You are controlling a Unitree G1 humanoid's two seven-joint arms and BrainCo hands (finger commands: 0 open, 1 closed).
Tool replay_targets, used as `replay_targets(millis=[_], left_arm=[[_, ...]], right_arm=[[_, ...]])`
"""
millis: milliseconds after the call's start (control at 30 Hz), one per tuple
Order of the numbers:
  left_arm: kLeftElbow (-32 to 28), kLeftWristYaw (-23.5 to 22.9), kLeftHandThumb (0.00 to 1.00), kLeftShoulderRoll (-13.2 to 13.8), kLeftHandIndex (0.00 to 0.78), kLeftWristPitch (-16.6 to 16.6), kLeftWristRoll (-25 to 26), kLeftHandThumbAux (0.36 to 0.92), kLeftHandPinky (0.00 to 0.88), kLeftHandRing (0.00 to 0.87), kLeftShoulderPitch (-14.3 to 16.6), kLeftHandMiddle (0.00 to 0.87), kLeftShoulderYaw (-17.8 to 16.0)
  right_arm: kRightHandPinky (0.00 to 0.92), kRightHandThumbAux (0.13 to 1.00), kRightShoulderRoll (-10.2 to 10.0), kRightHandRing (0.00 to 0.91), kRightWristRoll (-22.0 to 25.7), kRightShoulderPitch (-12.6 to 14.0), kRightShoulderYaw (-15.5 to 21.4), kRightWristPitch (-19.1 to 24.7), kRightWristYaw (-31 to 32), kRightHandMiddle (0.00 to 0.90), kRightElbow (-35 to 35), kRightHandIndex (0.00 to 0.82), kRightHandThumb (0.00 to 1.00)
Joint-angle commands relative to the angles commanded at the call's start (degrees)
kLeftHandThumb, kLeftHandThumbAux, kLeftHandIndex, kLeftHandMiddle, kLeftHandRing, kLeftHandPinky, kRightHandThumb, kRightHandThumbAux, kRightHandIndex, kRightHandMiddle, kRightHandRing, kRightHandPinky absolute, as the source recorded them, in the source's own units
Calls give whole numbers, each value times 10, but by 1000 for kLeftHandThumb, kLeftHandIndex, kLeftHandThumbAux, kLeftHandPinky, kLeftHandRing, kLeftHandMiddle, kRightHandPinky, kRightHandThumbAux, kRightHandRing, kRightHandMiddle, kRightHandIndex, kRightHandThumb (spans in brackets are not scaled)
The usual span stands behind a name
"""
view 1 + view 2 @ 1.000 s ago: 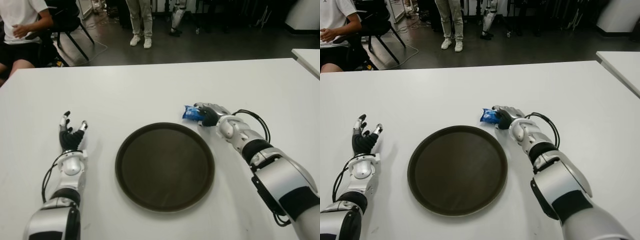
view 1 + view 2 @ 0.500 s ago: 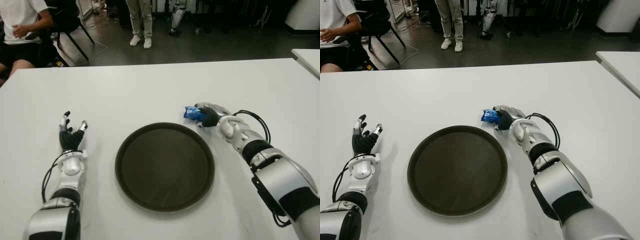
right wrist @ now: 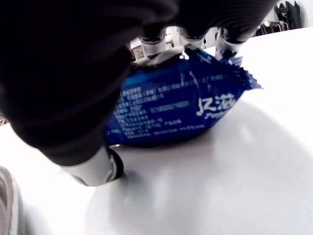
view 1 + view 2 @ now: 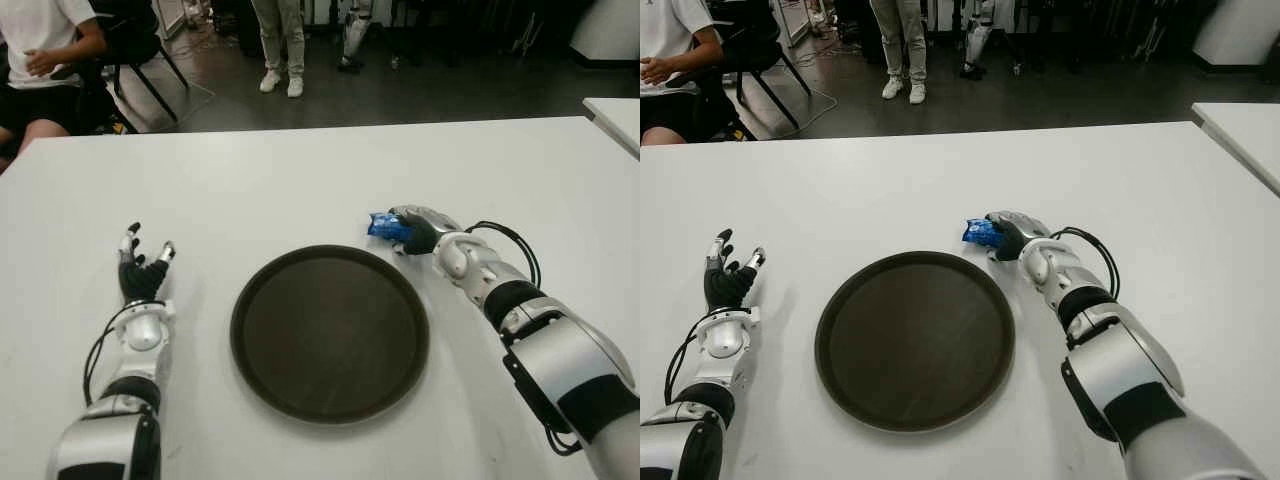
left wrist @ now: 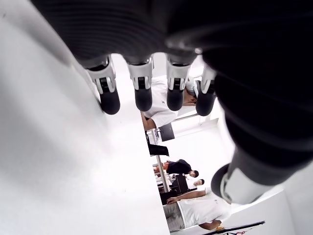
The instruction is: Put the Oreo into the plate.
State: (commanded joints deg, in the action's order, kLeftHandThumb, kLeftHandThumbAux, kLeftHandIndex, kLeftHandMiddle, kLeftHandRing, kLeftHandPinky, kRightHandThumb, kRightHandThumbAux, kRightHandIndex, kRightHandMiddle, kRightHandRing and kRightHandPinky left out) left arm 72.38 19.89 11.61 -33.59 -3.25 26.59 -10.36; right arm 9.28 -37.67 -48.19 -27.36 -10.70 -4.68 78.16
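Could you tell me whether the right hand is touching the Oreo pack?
Touching. The right wrist view shows the right hand with fingers curled over the blue Oreo pack, pressing its top.

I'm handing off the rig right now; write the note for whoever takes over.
Right hand: closed on the blue Oreo packet, just off the plate's far right rim; the right wrist view shows the packet at the white table, lift not evident.
Left hand: open, empty, left of the plate.
Brown plate: nothing in it.
Done: grasp.
Left: lift the packet, carry it over the plate, release it inside.
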Motion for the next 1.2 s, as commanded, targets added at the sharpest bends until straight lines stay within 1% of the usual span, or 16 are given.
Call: replay_targets(millis=[233, 500, 633, 733, 867, 933, 967, 1000, 1033, 1067, 1100, 1200], left_arm=[[1, 1, 0, 1, 41, 4, -1, 717, 16, 17, 0, 43, 0], [1, -1, 0, 2, 38, 7, -3, 691, 1, 2, 0, 29, 2], [1, -1, 0, 3, 38, 5, -5, 687, 0, 2, 0, 29, 4], [1, -3, 0, 3, 41, 2, -4, 701, 7, 10, 0, 39, 4], [1, -4, 0, 2, 43, 0, -1, 705, 9, 12, 1, 39, 1], [1, -5, 0, 1, 41, 1, 1, 707, 10, 10, 1, 35, -1], [1, -5, 0, 1, 40, 1, 2, 707, 11, 9, 2, 34, -1], [1, -5, 0, 1, 39, 2, 2, 707, 11, 8, 2, 33, -1], [1, -5, 0, 1, 39, 2, 2, 708, 10, 8, 1, 32, -1], [1, -5, 0, 1, 38, 2, 2, 709, 10, 8, 1, 32, -1], [1, -5, 0, 1, 38, 2, 1, 710, 10, 8, 1, 32, -1], [0, -4, 0, 2, 38, 1, 0, 710, 10, 8, 0, 31, 1]], right_arm=[[68, 765, 0, 48, -5, -1, -5, 3, -1, 63, 0, 4, 393], [67, 754, 0, 53, -5, -3, -7, 8, 3, 62, 1, 3, 377], [68, 757, 0, 52, -3, -3, -6, 8, 4, 60, 1, 1, 373], [68, 761, 0, 53, -4, -4, -6, 7, 3, 62, 0, 2, 362], [76, 754, 1, 62, -4, -4, -6, 5, 0, 70, 0, 9, 382], [106, 754, 1, 88, -2, -4, -4, 3, -2, 91, -1, 31, 408], [146, 755, 1, 117, -2, -4, -4, 2, -2, 114, -1, 69, 438], [161, 755, 2, 127, 1, -4, -1, -3, -4, 123, -3, 82, 448], [244, 743, 3, 188, 3, -3, 0, -6, -5, 178, -4, 200, 540], [298, 736, 4, 228, 4, -3, 1, -8, -6, 214, -4, 277, 599], [332, 731, 4, 253, 4, -3, 2, -10, -6, 236, -5, 325, 637], [368, 726, 3, 280, 8, -2, 6, -13, -10, 260, -5, 376, 676]])
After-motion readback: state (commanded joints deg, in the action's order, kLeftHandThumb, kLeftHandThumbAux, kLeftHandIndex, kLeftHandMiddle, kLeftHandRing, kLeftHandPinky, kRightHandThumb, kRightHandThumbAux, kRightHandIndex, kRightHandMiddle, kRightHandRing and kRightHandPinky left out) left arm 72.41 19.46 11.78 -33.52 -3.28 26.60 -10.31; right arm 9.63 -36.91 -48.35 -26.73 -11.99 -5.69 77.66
